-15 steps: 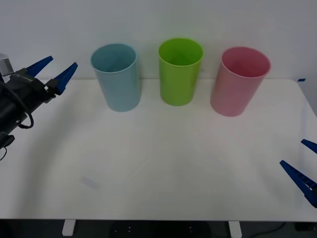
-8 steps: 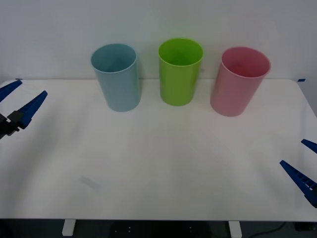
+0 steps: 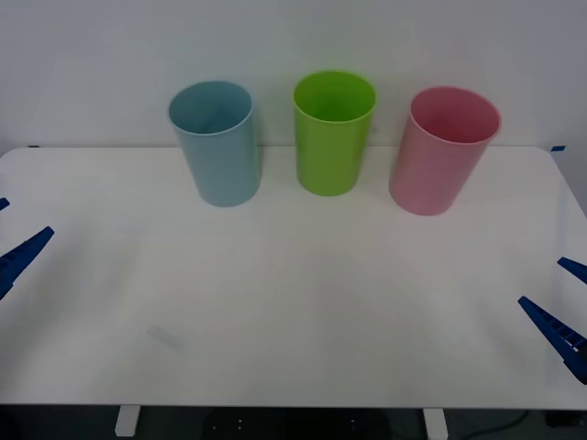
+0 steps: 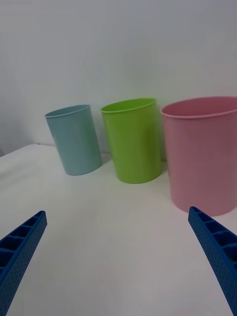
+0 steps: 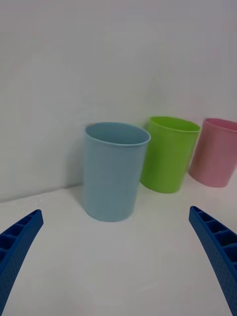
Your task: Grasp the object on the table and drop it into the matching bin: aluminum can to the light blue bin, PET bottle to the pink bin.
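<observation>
The aluminum can and the PET bottle are out of view. At the back of the white table (image 3: 293, 302) stand the light blue bin (image 3: 216, 151) on the left and the pink bin (image 3: 442, 160) on the right. My left gripper (image 3: 20, 227) is open at the table's left edge, well in front of the light blue bin (image 5: 112, 173), with nothing between its fingers. Over the front right corner my right gripper (image 3: 541, 280) is open too and holds nothing. It faces the lime green bin from a distance.
A lime green bin (image 3: 333, 137) stands between the two other bins, and it is also in the wrist views (image 5: 168, 155) (image 4: 132, 140). A white wall rises just behind the bins. Bare tabletop lies between the grippers and the bins.
My left gripper has drawn back from beside the light blue bin, down and outward to the table's left edge, staying open. The right gripper has not moved.
</observation>
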Available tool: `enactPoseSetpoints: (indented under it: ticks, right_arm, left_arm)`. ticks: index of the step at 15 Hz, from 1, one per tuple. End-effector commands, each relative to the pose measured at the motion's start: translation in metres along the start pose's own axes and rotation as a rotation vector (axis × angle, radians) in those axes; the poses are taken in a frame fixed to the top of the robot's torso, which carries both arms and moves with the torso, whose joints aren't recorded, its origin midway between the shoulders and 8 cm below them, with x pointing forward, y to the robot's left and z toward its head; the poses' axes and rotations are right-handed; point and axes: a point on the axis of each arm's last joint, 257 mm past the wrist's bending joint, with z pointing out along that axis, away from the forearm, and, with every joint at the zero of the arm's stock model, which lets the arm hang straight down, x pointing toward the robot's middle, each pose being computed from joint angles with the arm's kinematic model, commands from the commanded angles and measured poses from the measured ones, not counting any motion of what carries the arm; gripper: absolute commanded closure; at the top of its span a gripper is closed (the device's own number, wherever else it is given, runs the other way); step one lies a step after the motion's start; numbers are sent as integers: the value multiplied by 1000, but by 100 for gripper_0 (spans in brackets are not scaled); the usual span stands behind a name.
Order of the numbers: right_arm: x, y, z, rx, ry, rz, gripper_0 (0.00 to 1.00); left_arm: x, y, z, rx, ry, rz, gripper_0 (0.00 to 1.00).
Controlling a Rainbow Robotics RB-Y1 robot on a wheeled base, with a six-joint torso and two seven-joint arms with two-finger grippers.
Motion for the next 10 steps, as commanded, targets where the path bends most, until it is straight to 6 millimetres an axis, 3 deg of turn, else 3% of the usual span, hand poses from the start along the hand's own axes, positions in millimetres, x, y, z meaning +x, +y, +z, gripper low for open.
enactPoseSetpoints:
  ticks: [1,6,10]
  right_arm:
    - [0,0,0,0,0,0,0]
    - [0,0,0,0,0,0,0]
    - [0,0,0,0,0,0,0]
  left_arm:
    - [11,-1,-20,-8,32,43,0]
    - [24,-8,-50,-24,48,29,0]
    - [26,-14,-61,-24,49,15,0]
